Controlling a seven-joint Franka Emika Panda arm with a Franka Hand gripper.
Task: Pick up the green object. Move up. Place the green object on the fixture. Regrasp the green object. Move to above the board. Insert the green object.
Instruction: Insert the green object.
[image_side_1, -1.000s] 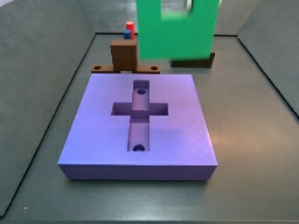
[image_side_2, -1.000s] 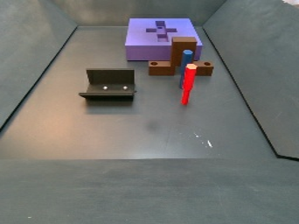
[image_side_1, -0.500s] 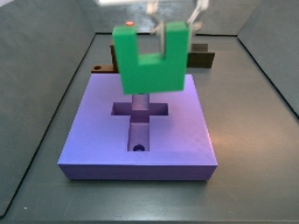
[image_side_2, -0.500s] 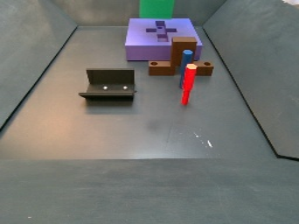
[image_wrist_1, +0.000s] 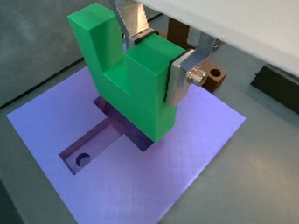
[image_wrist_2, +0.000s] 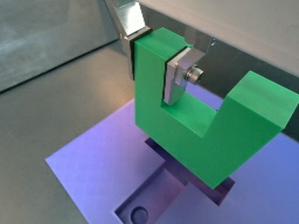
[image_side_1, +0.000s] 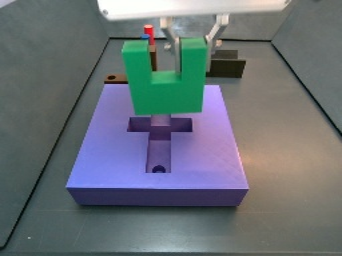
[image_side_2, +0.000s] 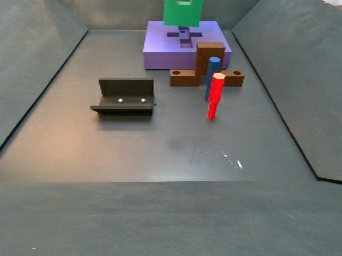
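The gripper's (image_wrist_1: 156, 52) silver metal fingers (image_wrist_2: 179, 74) clamp the matt, smooth plastic-looking green object (image_wrist_1: 128, 79) above the matt board (image_side_1: 181, 160).

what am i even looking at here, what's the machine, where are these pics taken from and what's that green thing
This is a robot arm with a two-finger hand, working over a dark walled table. Two pictures come from cameras on the arm's wrist, looking down past the fingers, which are flat silver plates. The two others come from cameras fixed beside the table.

The hand is shut on one prong of the green object, a chunky U-shaped block, and holds it in the air above the board, a large purple slab with a cross-shaped recess. In both wrist views the block hangs right over that recess, not yet inside it.

Also on the table: the fixture, a dark L-shaped bracket standing alone, a brown block beside the board, and a red peg and a blue peg.
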